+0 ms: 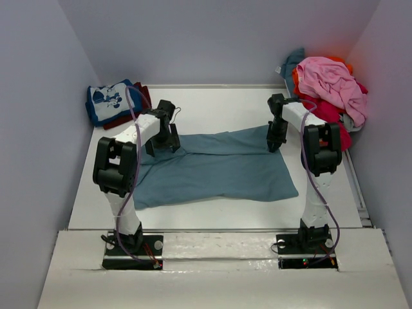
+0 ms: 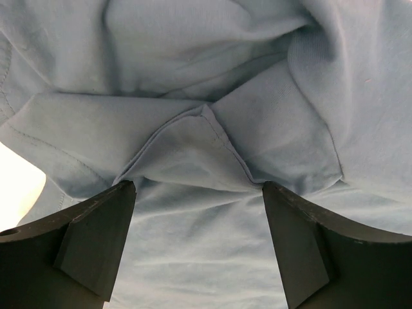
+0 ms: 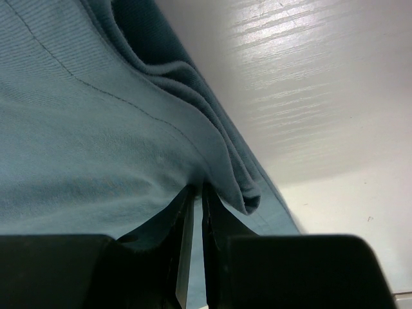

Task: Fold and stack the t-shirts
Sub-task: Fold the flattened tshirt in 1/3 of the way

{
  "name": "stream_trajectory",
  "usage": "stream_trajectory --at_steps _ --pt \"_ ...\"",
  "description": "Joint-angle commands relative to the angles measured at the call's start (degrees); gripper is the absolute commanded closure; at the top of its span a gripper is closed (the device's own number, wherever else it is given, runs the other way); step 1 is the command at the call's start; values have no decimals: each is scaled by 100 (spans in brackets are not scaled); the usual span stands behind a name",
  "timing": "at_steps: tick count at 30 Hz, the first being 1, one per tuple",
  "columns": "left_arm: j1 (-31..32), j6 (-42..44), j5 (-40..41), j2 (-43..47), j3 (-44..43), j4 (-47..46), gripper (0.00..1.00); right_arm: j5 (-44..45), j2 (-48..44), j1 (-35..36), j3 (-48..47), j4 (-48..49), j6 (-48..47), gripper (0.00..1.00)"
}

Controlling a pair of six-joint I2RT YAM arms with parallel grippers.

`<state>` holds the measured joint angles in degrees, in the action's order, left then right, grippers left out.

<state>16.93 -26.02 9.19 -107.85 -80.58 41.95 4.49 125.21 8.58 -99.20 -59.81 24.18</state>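
The slate-blue t-shirt [image 1: 219,170] lies spread in the middle of the table [image 1: 212,103], its long side running from the left edge toward the right edge, with some wrinkles. The left gripper [image 2: 196,193] hangs close over the far left part of this shirt. Its fingers [image 2: 96,238] are spread wide and hold nothing, and a small folded flap of the cloth shows between them. The right gripper [image 3: 197,193] is at the far right corner of the shirt. Its fingers [image 3: 183,225] are pressed nearly together and pinch the doubled edge of the cloth. In the far left corner of the table a blue tee with white cartoon print [image 1: 108,103] lies folded on a dark red tee [image 1: 143,95]. In the far right corner is a loose heap: a pink tee [image 1: 335,84] on top, a red tee [image 1: 331,114] under it, a teal tee [image 1: 293,62] and an orange tee [image 1: 296,78] at its left side
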Motion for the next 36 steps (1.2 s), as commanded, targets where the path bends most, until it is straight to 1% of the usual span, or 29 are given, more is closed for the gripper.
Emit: stream_trajectory --at_steps 1,9,13,19,26,28,32,36 --pt "-49 71 4 98 -28 -100 7 -36 -84 -32 190 198 7 84" --pt "-49 150 65 -262 -397 -82 7 -1 -128 -32 234 189 -1 84" --pt "-49 185 100 -368 -441 -126 7 8 -155 -32 287 198 -1 84" --pt "-102 212 188 -543 -836 -21 7 25 -190 -32 305 198 -10 84" --pt "-163 220 250 -491 -1004 -30 7 34 -190 -32 348 215 -19 84" --pt "-164 247 180 -552 -969 -12 7 34 -190 -32 366 224 -10 84" --pt "-164 238 83 -483 -619 -108 7 34 -181 -32 375 224 -19 84" --pt "-216 194 -5 -351 -302 -231 11 34 -172 -32 410 242 -19 84"
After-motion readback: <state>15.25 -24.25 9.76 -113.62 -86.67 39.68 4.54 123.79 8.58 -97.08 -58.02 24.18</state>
